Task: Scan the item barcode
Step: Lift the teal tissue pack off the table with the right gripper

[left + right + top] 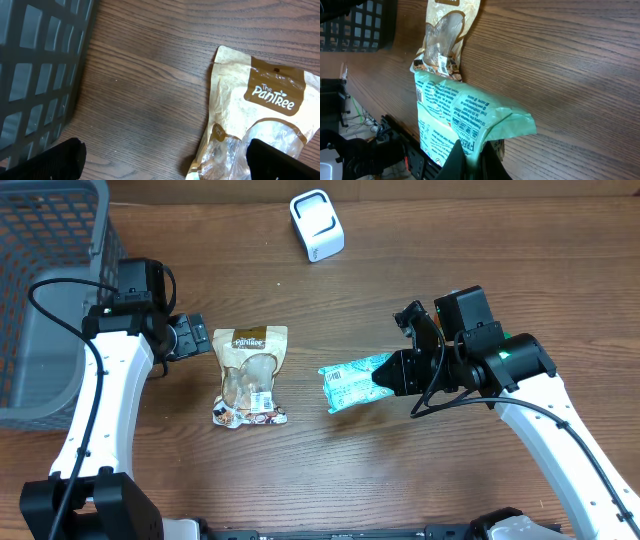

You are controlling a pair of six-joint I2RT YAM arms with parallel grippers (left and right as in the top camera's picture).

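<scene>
My right gripper is shut on one end of a pale green printed packet, which it holds well above the table right of centre. In the right wrist view the packet hangs from the pinching jaws, its printed side with a small barcode facing the camera. A tan PanTree pouch lies flat at centre left. My left gripper stands open just left of the pouch's top edge. In the left wrist view one finger is over the pouch and nothing is between the fingers.
A white scanner stands at the back of the table, above centre. A grey mesh basket fills the far left, close behind the left arm; its wall also shows in the left wrist view. Bare wood table lies in front.
</scene>
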